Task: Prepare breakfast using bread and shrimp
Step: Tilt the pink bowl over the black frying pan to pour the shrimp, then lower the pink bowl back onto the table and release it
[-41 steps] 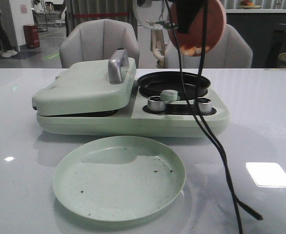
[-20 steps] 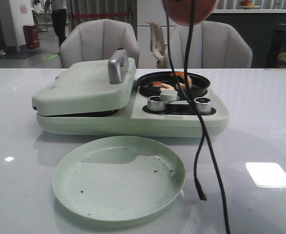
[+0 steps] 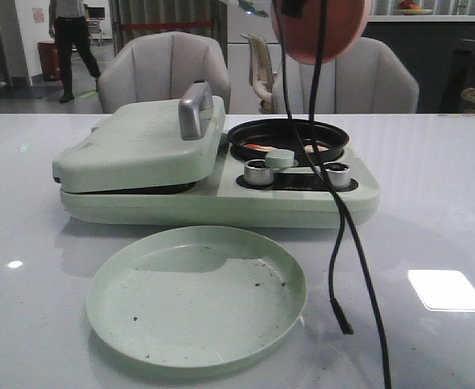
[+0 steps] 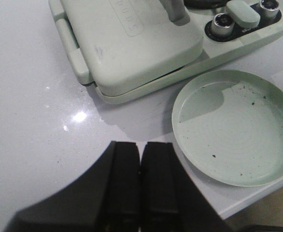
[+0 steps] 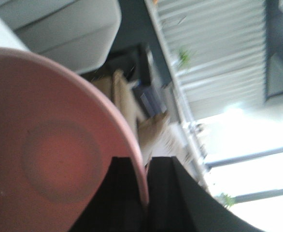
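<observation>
Several small pinkish-orange shrimp lie in the round black pan on the right side of the pale green breakfast maker. My right gripper is shut on the rim of a pink bowl, held tipped and empty high above the pan; the bowl also shows at the top of the front view. My left gripper is shut and empty above the table, near an empty pale green plate. No bread is in view; the maker's lid is closed.
The green plate with dark crumbs lies in front of the maker. Black cables hang from my right arm down past the maker's knobs to the table. Grey chairs stand behind the table.
The shrimp have dropped from the pink bowl into the black pan and settled. The bowl has tipped further and risen, now empty. The hanging cables have swung.
</observation>
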Controlling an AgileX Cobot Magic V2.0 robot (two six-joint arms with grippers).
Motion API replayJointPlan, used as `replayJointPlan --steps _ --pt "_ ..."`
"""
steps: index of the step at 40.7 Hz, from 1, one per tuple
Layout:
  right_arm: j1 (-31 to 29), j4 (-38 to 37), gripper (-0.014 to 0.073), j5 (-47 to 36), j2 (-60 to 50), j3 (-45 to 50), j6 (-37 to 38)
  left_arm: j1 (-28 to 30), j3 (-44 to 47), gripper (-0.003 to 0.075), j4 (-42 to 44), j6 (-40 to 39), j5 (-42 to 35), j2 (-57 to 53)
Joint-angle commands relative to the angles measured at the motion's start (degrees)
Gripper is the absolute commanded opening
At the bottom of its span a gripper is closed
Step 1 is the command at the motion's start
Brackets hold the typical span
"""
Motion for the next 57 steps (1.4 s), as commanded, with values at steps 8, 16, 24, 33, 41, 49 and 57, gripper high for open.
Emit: replayJointPlan --steps 8,16,24,33,41,49,57 --pt "-4.94 19.73 0.0044 7.65 -11.74 -1.22 -0.36 -0.47 -0.76 0.01 -0.09 -0.37 -4.86 -0.34" --pt "-16.23 43.17 0.0044 3.4 -20.4 7.77 -7.46 -0.47 -0.76 0.01 0.3 -0.37 -4.86 -0.34" --pt "-29.96 62.43 0.0044 -0.69 -25.78 21.76 -18.15 -0.47 -0.76 0.01 0.3 -0.37 -5.34 -0.34" --pt "-44.21 89.47 0.0044 -14.19 -28.74 38.12 -30.14 -0.47 -0.76 0.01 0.3 -0.37 -5.42 -0.34" --pt "-47.18 96.16 0.0044 -25.68 -28.42 48.43 -33.8 -0.47 -0.76 0.01 0.3 -0.37 -5.71 -0.34" --pt "-46.76 96.16 0.0053 -29.84 -27.39 52.35 -33.8 -0.47 -0.76 0.01 0.51 -0.37 -6.51 -0.34" --pt "-46.76 96.16 0.0291 -29.2 -27.35 52.35 -33.8 -0.47 -0.76 0.01 0.51 -0.37 -6.41 -0.34"
